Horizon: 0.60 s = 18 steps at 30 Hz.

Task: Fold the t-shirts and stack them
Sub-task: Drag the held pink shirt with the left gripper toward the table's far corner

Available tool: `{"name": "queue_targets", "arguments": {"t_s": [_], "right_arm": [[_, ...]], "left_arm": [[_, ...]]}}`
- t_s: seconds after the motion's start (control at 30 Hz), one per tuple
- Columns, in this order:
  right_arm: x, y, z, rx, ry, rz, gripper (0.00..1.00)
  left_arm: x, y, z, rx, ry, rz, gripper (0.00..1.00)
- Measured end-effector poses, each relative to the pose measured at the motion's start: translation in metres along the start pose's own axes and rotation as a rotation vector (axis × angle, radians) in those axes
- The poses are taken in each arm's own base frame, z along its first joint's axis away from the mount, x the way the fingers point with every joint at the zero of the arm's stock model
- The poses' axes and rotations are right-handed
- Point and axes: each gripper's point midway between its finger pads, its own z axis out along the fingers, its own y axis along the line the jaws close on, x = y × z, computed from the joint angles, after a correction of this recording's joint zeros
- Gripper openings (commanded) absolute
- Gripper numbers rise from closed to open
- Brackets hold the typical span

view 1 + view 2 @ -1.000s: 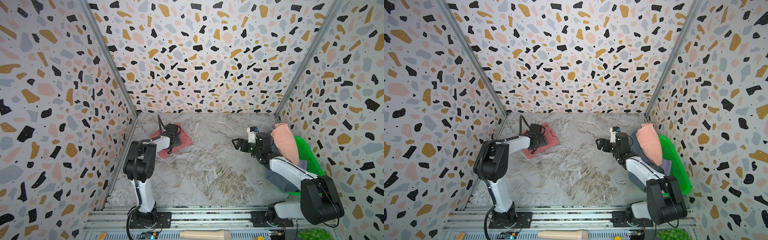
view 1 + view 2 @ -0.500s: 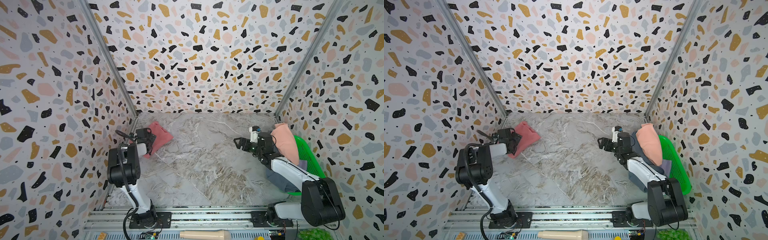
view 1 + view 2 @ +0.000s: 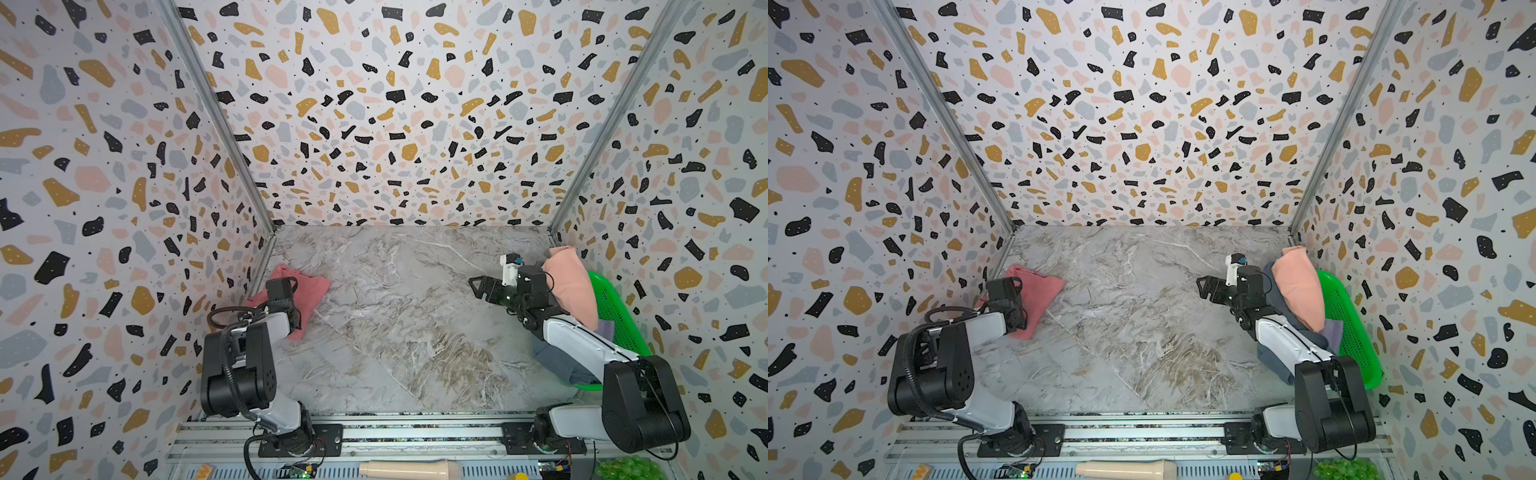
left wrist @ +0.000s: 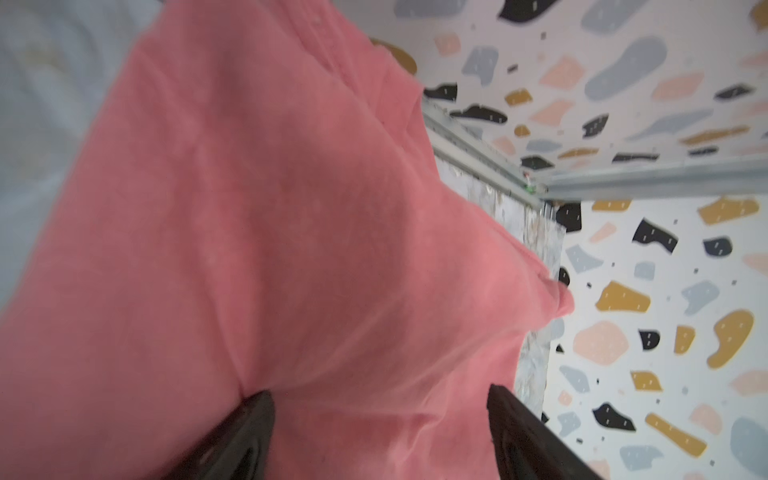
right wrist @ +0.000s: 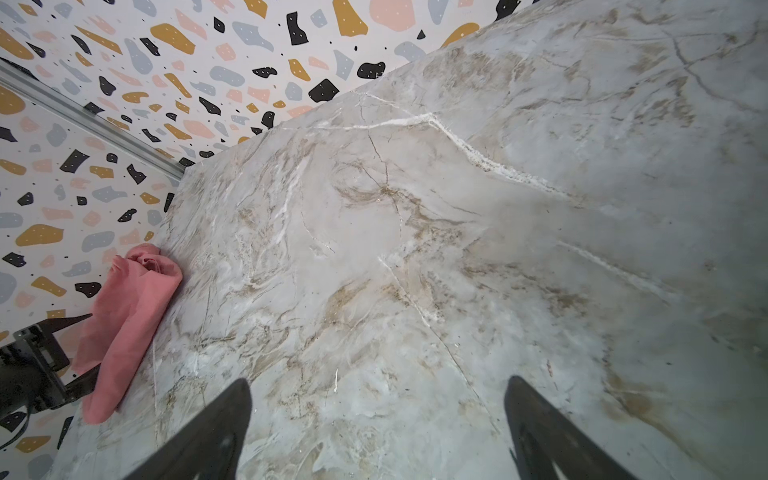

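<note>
Left claw: your left claw (image 4: 380, 392) stands wide open over the red shirt (image 3: 316, 286). In the left wrist view, its two black fingers (image 4: 249, 428) are set far apart with pink-red cloth filling the space between them. The tips look pressed to the cloth, or just above it (you cannot tell which), and no fold is pinched.

Red shirt: it lies as a loosely folded bundle at the far left of the table (image 3: 395, 316), close against the left wall (image 3: 124, 249). Its far end is rumpled in the right wrist view (image 5: 129, 316).

Right claw: your right claw (image 5: 378, 384) is also spread wide. It hangs above the table on the right side, pointing toward the middle. Only bare marble top shows between its fingers (image 5: 216, 432), and it is well apart from every shirt.

Peach shirt: it lies draped on top of the heap just behind the right wrist in both top views (image 3: 1298, 286).

Blue-grey shirt (image 3: 552, 365): it lies under the peach one and spills toward the near edge beside the right arm.

Lavender shirt: only a small patch shows against the basket (image 3: 1334, 332).

Green basket: it sits tilted against the right wall, behind the heap (image 3: 617, 311).
</note>
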Motion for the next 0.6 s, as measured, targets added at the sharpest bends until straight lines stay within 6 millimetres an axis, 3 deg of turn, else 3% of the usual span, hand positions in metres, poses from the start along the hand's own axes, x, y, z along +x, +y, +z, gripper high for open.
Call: {"name": "queue_targets", "arguments": {"t_s": [0.2, 0.43, 0.6], "right_arm": [[0.008, -0.015, -0.003, 0.029, 0.011, 0.022, 0.95], [0.001, -0.018, -0.012, 0.038, -0.019, 0.027, 0.95], [0.008, -0.024, -0.016, 0.052, -0.014, 0.034, 0.95]], "left_arm": [[-0.019, 0.003, 0.008, -0.036, -0.077, -0.084, 0.83], [-0.022, -0.01, 0.022, -0.005, -0.107, -0.169, 0.83], [-0.021, -0.019, 0.029, 0.04, -0.109, -0.258, 0.82]]}}
